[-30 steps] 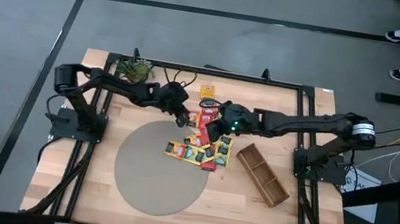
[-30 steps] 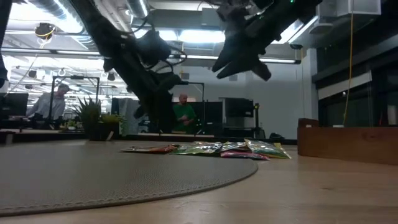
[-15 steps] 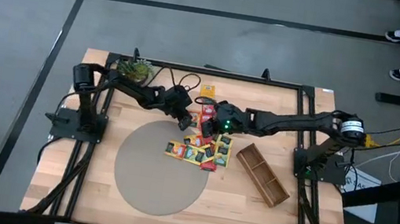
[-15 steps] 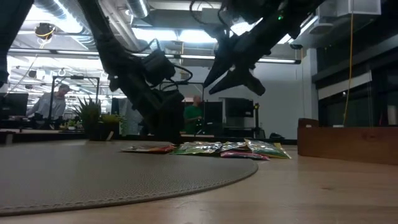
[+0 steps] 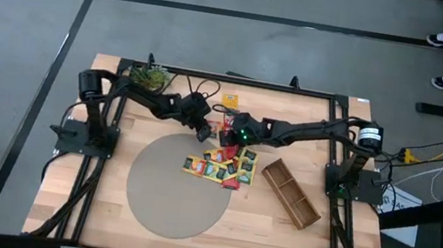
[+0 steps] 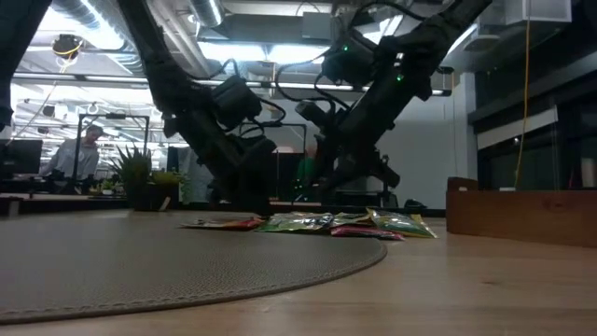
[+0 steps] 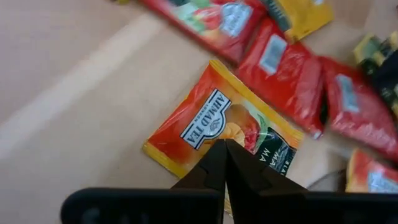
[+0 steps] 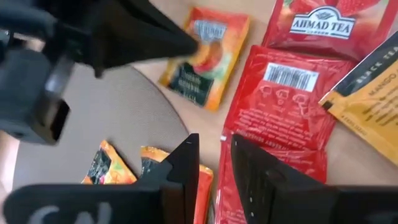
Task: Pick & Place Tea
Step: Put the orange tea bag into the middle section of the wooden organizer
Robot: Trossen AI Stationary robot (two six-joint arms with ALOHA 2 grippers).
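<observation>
The tea sachets point(image 5: 225, 162) lie in a loose heap of flat, glossy paper squares, red, yellow-orange and dark green, at the far right edge of the round grey mat point(image 5: 172, 187). The mat has a fine woven texture and sits on a pale wooden table point(image 5: 250, 225) with visible plank seams. One more yellow sachet point(image 5: 230, 101) lies apart from the heap, farther from the mat. A long brown wooden divided tray point(image 5: 291, 191) rests at an angle just right of the heap, and a small green potted plant point(image 5: 150, 76) stands at the far left corner beyond the mat.

The left gripper point(image 7: 222, 163) is low over an orange-red sachet point(image 7: 217, 127) at the mat's far edge, its two dark fingers pressed together with nothing between them. The right gripper point(image 8: 214, 158) hovers just beside it above red sachets point(image 8: 283, 99), fingers set slightly apart and empty.

Past the mat, the low view shows an office with ceiling lights, desks, monitors and a person point(image 6: 82, 149) seated far left.
</observation>
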